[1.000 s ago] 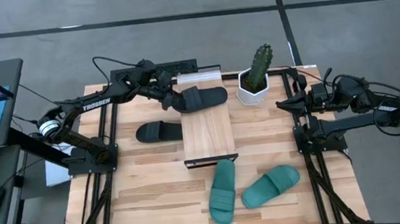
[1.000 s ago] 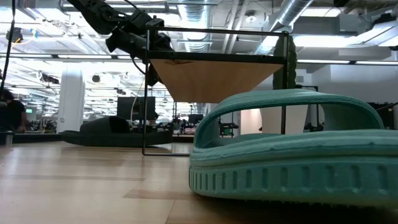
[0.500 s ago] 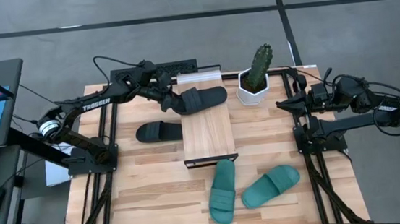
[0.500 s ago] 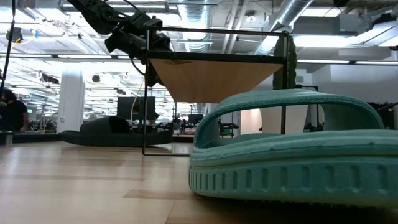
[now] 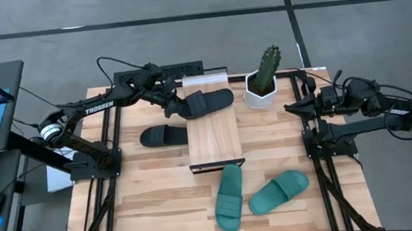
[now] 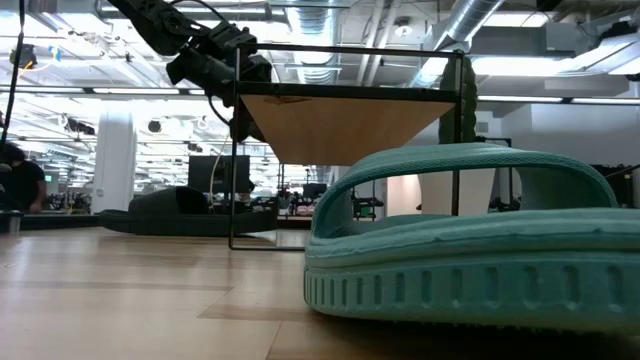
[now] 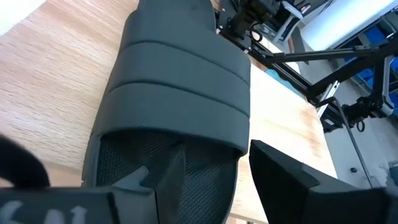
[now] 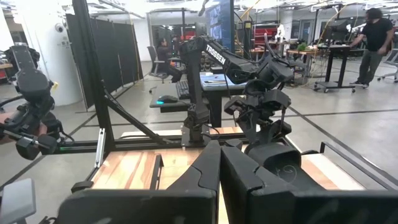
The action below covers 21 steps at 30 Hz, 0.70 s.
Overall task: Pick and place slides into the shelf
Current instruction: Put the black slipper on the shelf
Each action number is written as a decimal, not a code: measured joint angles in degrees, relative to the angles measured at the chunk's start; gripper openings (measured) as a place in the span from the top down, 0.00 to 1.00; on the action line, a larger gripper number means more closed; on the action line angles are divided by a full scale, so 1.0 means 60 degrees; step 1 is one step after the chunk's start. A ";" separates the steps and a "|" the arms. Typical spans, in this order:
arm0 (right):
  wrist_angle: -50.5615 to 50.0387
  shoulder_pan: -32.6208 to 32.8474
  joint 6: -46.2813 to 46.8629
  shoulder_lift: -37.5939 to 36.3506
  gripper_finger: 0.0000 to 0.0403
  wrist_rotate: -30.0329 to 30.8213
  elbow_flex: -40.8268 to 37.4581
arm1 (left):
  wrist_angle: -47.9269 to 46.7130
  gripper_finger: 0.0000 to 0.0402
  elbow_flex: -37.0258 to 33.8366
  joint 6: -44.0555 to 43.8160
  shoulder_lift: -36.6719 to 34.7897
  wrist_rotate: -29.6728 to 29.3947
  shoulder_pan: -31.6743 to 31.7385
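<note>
Left tool (image 5: 176,105) is closed on the toe end of a black slide (image 5: 206,102), with one finger (image 7: 283,180) outside the shoe and the other tucked inside it. That slide lies across the far end of the shelf (image 5: 213,137), partly on the wood and partly sticking out over the side. It does not look fully settled there yet.

Right tool (image 5: 292,108) waits at the right edge of the desk (image 5: 153,195), fingers squeezed shut on nothing.

The second black slide (image 5: 164,136) lies on the desk just left of the shelf. Two teal slides, one (image 5: 229,196) and another (image 5: 278,191), lie close together on the desk near the shelf's front end.

These shoes look like soft rubber, so they should be light and bendy. They likely will not break if dropped. The sole has a bumpy, dotted skin, and the wide strap has ridges, so it should not slip much. The strap or the sole edge seems like a good place to grab. The shelf top is smooth, pale wood on thin black legs.
</note>
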 joint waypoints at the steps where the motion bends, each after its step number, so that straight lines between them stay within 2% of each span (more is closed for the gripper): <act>1: -0.0004 0.0003 0.0000 0.0000 1.00 0.0000 0.0004 | 0.0002 0.58 0.0000 0.0054 0.0000 0.0000 0.0003; 9: -0.0003 0.0000 0.0000 0.0000 1.00 0.0000 0.0000 | -0.0372 0.58 0.0000 0.0274 -0.0166 0.0282 0.0267; 16: 0.0000 0.0003 -0.0001 0.0001 1.00 0.0000 0.0000 | -0.1317 0.58 0.0000 0.0859 -0.1219 0.0136 0.0790; 19: -0.0003 0.0001 -0.0002 0.0001 1.00 0.0000 0.0002 | -0.2029 0.58 0.0000 0.1325 -0.1908 -0.0345 0.0962; 21: 0.0000 0.0000 0.0000 0.0000 1.00 0.0000 0.0000 | -0.2760 0.58 0.0000 0.1774 -0.2457 -0.1255 0.1024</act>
